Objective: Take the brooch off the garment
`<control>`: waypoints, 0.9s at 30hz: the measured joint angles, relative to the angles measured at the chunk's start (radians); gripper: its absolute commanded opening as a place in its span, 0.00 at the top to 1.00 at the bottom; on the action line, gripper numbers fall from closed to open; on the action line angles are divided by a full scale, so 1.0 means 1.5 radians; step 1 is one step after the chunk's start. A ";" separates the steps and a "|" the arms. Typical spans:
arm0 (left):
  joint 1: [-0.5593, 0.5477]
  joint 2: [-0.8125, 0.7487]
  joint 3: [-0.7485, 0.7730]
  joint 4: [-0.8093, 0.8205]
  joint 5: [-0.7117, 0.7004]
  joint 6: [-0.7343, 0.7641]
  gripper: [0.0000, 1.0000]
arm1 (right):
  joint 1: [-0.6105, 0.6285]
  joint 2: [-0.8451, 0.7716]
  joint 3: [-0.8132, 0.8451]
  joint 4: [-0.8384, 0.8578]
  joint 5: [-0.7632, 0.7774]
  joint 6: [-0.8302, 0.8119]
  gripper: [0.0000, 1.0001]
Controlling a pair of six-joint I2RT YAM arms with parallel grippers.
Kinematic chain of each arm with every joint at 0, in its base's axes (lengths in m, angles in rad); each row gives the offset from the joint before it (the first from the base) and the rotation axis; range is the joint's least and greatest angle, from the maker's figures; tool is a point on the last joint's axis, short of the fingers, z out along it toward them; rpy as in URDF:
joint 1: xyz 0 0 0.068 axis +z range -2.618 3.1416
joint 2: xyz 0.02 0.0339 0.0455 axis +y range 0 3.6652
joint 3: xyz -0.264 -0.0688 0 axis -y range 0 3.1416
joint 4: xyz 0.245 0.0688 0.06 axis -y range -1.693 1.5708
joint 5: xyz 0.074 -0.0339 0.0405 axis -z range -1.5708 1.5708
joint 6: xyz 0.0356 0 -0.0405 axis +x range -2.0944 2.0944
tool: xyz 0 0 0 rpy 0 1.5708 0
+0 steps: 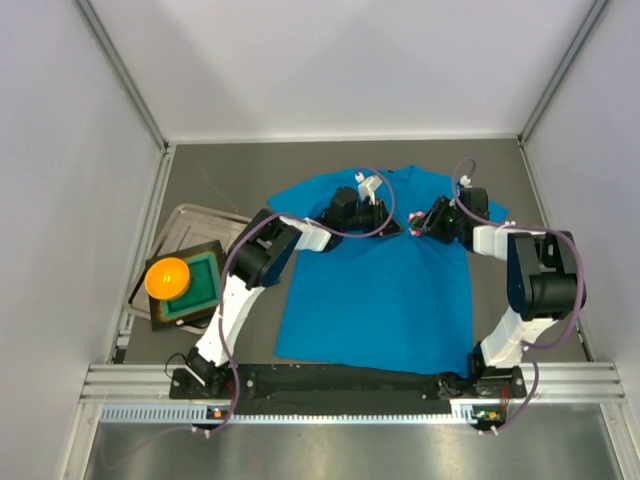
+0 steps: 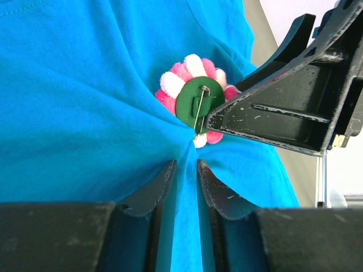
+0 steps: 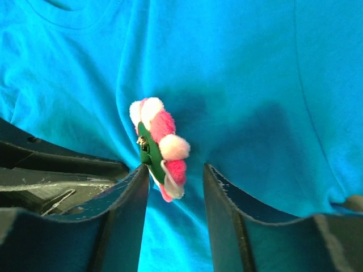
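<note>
The blue garment (image 1: 380,290) lies flat on the grey table. The brooch (image 1: 415,218), pink and white petals on a green felt back with a safety pin, sits on its upper right chest. My left gripper (image 1: 398,227) is shut on a raised fold of the garment (image 2: 85,102) just below the brooch (image 2: 195,105); its tips (image 2: 186,164) pinch the cloth. My right gripper (image 3: 176,167) is open around the brooch (image 3: 161,148). The green back touches its left finger and the right finger stands apart. Both right fingers show in the left wrist view, one against the brooch.
A metal tray (image 1: 190,222) at the table's left holds a dark green-topped pad (image 1: 200,290) with an orange bowl (image 1: 167,277) on it. White enclosure walls stand on three sides. The arm bases sit on the front rail (image 1: 340,380).
</note>
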 measured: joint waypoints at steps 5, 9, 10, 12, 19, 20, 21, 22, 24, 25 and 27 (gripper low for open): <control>0.000 0.000 0.000 -0.001 -0.002 0.001 0.74 | 0.001 -0.001 -0.001 0.013 -0.009 0.006 0.50; 0.000 0.000 0.000 -0.002 -0.003 0.001 0.74 | 0.001 -0.001 -0.001 0.025 -0.013 0.013 0.49; 0.000 0.000 0.000 -0.001 -0.002 0.001 0.74 | 0.002 -0.001 -0.001 0.027 -0.014 0.015 0.49; 0.000 0.000 0.000 -0.001 -0.002 0.001 0.74 | 0.002 -0.001 -0.001 0.030 -0.013 0.017 0.49; 0.000 0.000 0.000 -0.001 -0.002 0.001 0.74 | 0.010 -0.001 -0.001 0.030 -0.013 0.017 0.48; 0.000 0.000 0.000 -0.001 -0.002 0.000 0.74 | 0.011 -0.001 -0.001 0.030 -0.013 0.017 0.49; 0.000 0.000 0.000 -0.001 -0.002 0.000 0.74 | 0.013 -0.001 -0.001 0.029 -0.011 0.017 0.51; 0.000 0.000 0.000 -0.001 -0.002 0.000 0.74 | 0.015 -0.001 -0.001 0.028 -0.007 0.016 0.53; 0.000 0.000 0.000 -0.001 -0.002 0.000 0.74 | 0.019 -0.001 -0.001 0.025 0.000 0.012 0.57; 0.000 0.000 0.000 -0.001 -0.002 0.000 0.74 | 0.021 -0.001 -0.001 0.023 0.003 0.011 0.59; 0.000 0.000 0.000 -0.001 -0.002 0.000 0.74 | 0.025 -0.001 -0.001 0.019 0.007 0.010 0.61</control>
